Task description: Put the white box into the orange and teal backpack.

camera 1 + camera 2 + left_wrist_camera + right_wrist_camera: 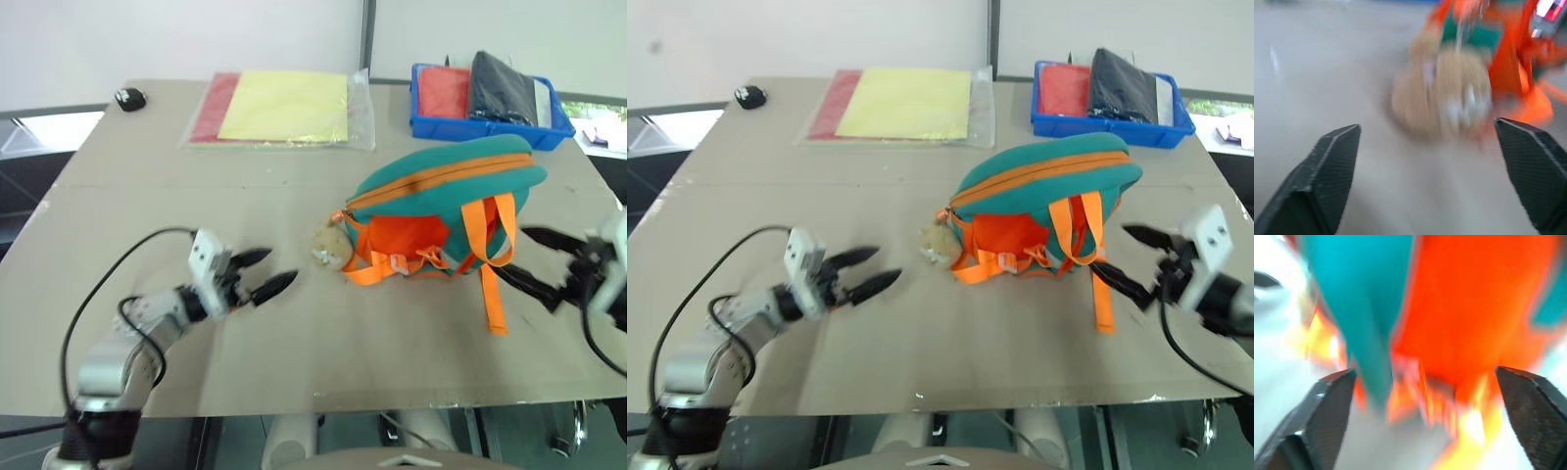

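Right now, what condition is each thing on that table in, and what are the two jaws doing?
orange and teal backpack: lying on the table, zipper looks closed, straps loose.
tan plush toy: resting on the table beside the backpack.
clear sleeve: flat, holding yellow and red sheets.
blue tray: holds red and dark items.
left gripper: jaws open, holding nothing.
right gripper: jaws open, holding nothing.

orange and teal backpack, tan plush toy, blue tray, yellow sheet.

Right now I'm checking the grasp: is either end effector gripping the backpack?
No: the left end effector and right end effector hang open beside the backpack.
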### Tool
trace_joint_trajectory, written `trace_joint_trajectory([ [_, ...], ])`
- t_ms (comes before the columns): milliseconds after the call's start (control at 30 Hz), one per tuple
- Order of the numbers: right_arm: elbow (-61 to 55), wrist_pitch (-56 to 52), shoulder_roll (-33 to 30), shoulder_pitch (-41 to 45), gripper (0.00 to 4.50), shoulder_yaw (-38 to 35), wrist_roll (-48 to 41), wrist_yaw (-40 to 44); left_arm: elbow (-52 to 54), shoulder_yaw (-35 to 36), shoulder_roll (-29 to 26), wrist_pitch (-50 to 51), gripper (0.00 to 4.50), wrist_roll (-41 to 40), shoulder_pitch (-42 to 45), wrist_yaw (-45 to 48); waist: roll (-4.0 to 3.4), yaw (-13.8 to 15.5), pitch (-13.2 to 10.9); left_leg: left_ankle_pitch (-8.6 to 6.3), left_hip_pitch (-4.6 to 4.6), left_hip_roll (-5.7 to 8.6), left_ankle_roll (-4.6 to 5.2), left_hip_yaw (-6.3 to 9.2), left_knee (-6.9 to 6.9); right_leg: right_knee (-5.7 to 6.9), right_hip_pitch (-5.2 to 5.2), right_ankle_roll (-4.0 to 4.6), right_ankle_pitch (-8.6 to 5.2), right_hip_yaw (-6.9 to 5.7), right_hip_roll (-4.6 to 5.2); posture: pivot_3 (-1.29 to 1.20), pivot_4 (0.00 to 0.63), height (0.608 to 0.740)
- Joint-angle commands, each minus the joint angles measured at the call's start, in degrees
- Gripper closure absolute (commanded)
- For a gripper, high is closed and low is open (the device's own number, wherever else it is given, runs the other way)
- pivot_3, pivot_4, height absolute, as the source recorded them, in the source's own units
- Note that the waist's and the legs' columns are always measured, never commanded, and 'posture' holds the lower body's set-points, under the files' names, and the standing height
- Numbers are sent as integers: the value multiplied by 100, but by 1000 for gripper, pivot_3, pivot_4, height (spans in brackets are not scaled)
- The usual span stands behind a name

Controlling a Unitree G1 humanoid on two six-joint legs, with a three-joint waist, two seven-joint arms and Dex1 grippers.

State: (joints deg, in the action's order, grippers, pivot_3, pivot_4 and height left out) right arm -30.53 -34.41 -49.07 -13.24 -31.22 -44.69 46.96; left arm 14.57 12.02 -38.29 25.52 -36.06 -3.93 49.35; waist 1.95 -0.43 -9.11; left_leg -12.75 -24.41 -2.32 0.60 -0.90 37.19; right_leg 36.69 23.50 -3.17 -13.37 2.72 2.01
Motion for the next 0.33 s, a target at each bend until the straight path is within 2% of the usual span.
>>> trace_joint_trajectory([
  [33, -20, 323, -96, -532, 46, -748, 37, 759, 543, 480, -127, -274, 0, -177, -470, 342, 1, -3, 1, 0, 4, -1, 0, -1, 3, 0, -2, 0, 0, 1, 0, 0, 150, 740],
  [167, 496, 1034, 0, -1366, 46, -1087, 746, 1419, 568, 929, -237, -318, 0, -141, -1060, 479, 5, -1, 3, -1, 64, -15, -2, -17, 2, -3, -40, -22, -16, 12, 10, 0, 150, 740],
  [333, 955, 1579, 186, -1428, 46, -980, 1015, 1599, 587, 991, -277, -198, 0, -184, -1097, 488, -1, -5, 5, -3, 68, -31, -2, -23, 2, -10, -35, -23, -16, 1, 45, 0, 150, 740],
])
